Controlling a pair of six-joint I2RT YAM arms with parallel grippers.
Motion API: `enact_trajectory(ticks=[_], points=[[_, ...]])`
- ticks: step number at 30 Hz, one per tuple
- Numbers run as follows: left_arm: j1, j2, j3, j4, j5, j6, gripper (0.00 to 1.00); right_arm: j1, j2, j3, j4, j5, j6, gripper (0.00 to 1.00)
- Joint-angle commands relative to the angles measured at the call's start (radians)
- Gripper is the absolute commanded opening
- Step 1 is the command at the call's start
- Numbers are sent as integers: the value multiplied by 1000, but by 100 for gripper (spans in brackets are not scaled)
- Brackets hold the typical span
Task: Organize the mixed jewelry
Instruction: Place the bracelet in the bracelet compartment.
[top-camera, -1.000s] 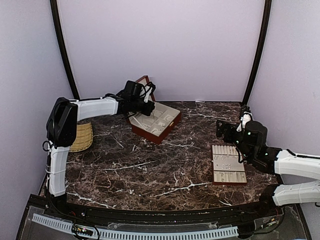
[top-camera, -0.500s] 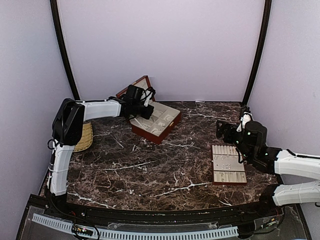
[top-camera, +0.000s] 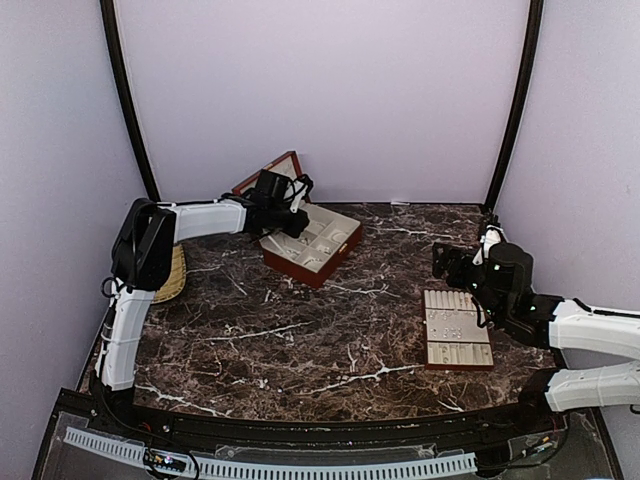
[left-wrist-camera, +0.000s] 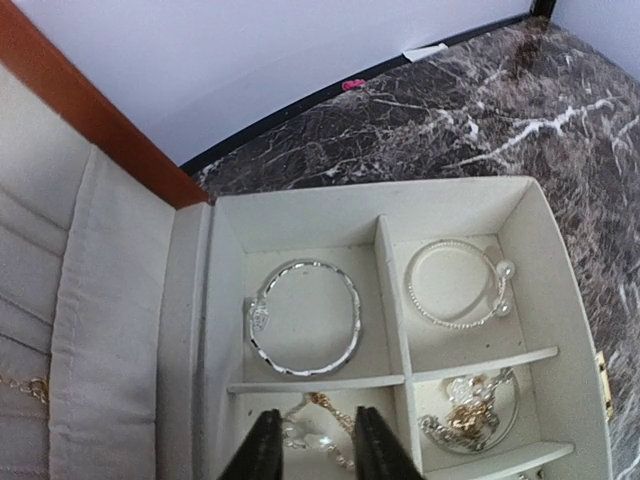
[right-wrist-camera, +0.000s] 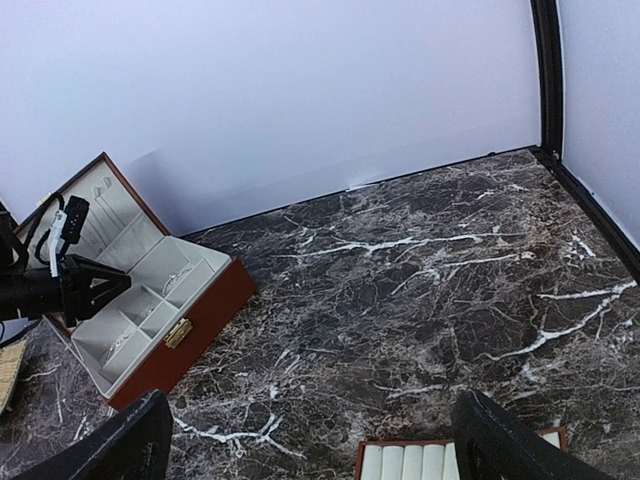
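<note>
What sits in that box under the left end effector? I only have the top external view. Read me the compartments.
Observer: In the left wrist view, the wooden box holds a silver bangle far left and a pearl-tipped bracelet far right.
Operator: Report the left fingers.
Observer: The left end effector hangs over the near-left compartment, fingers a little apart, with a small jewelry piece below the gap.
Operator: Now the right one.
Observer: In the right wrist view, the right end effector is wide open, with nothing between its fingers, above the cream tray.
</note>
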Motion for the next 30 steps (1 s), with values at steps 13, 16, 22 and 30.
enact_trajectory(ticks=[13, 16, 22, 30], points=[[5, -172, -28, -36, 140, -47, 58, -4, -51, -9, -13, 37, -6, 99], [4, -281, -149, 15, 190, -99, 63, -4, -56, -9, -12, 27, -14, 98], [4, -537, -470, 113, 239, -183, 66, -4, -48, 2, -7, -28, -58, 99], [4, -812, -765, -32, 162, -239, 64, 3, 27, 60, -2, -147, -111, 98]])
